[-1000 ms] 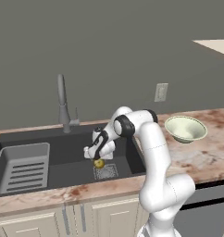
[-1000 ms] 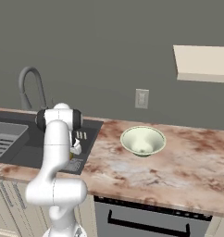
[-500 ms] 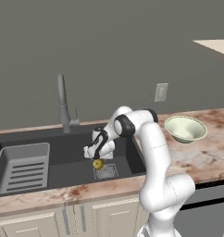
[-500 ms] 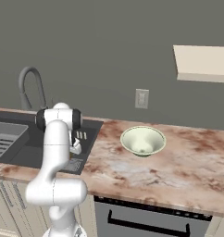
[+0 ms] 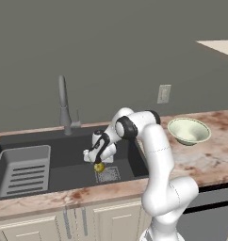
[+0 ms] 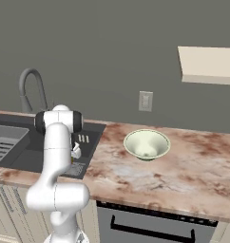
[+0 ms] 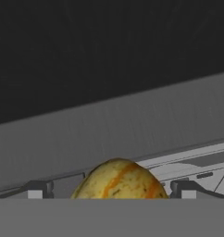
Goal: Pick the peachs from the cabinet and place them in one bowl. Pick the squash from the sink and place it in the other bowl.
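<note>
Reaching down into the dark grey rectangular sink [image 5: 64, 162], the two-finger gripper [image 5: 98, 162] sits right over the small yellow squash with orange stripes [image 5: 100, 166]. In the hand view the squash [image 7: 119, 179] rises between the two finger tips, which stand one on each side of it, so the gripper seems to have the squash between its fingers. Whether they already press on it I cannot tell.

The squash lies low in the sink, just beside the square drain [image 5: 107, 174] and well apart from the light grey slotted rack [image 5: 22, 172] at the far end of the basin. To do this step well, I think the fingers should close firmly on the round body, and then the hand should rise straight up until the squash is above the rim of the sink.

Around the sink there are edges to mind: its wall on the side of the bowl is near the arm's forearm, and the curved grey faucet [image 5: 64, 106] stands behind the sink. Beyond that wall the speckled reddish stone counter [image 6: 183, 173] is open, and the shallow cream bowl [image 6: 146, 144] waits on it with free room all around.
</note>
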{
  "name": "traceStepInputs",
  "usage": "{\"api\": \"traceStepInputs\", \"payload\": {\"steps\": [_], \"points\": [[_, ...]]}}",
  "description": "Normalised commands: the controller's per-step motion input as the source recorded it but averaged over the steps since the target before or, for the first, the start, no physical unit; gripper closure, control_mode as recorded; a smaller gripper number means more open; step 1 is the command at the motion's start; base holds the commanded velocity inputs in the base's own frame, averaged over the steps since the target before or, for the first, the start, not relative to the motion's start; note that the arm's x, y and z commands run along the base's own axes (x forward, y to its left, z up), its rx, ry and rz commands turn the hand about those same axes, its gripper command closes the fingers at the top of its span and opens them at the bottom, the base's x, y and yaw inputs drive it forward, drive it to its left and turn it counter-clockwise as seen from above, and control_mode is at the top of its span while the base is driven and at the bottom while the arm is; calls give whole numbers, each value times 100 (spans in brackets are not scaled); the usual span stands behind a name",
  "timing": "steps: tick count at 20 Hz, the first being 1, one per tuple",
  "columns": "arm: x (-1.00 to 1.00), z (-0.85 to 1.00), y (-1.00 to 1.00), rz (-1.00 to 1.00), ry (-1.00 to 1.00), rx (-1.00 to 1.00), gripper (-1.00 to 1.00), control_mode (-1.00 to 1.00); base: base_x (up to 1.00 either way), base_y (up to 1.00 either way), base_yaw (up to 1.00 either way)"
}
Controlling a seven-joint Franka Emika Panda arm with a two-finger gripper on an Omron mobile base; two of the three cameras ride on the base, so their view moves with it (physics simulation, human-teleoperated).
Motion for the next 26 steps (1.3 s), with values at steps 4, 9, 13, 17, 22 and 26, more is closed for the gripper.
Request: {"api": "traceStepInputs", "payload": {"steps": [4, 9, 13, 17, 22, 26], "points": [[0, 0, 0, 0, 0, 0, -100, -100, 0, 0, 0], [-28, 0, 0, 0, 0, 0, -100, -100, 0, 0, 0], [-19, 0, 0, 0, 0, 0, -100, -100, 0, 0, 0], [0, 0, 0, 0, 0, 0, -100, -100, 0, 0, 0], [0, 0, 0, 0, 0, 0, -100, -100, 0, 0, 0], [0, 0, 0, 0, 0, 0, -100, -100, 0, 0, 0]]}}
